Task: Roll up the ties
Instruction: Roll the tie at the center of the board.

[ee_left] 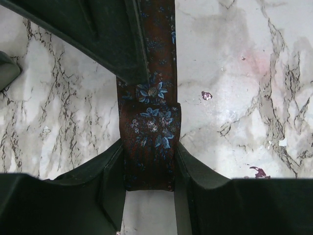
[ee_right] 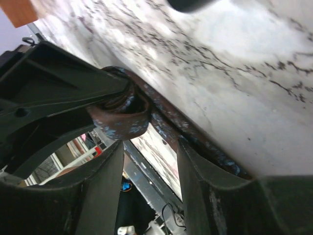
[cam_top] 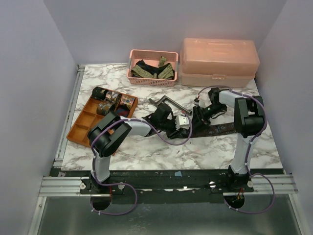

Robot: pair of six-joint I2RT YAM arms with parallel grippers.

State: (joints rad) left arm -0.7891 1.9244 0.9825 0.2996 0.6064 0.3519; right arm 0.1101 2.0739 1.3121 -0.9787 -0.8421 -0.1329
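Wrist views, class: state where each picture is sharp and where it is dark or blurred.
Left wrist view: the tie pattern is sharp, the left gripper's fingers underexposed, near black. Right wrist view: the rolled end is fairly sharp, the marble table beyond is blurred and washed bright.

No room between the left jaws: brown tie filling the gap from side to side. Straight ahead of them, tip to tip, the right jaws, so no way through there. Gap between the right jaws free, with the rolled end of the tie just past their tips and its flat strip along one side. Bare worktop on both sides of the left jaws, wide and easy to pass. Just beyond both pairs of jaws, a grey metal bar lying flat. Well to the left of the left jaws, an orange tray. Just beyond the bar, a pink basket and a pink box.
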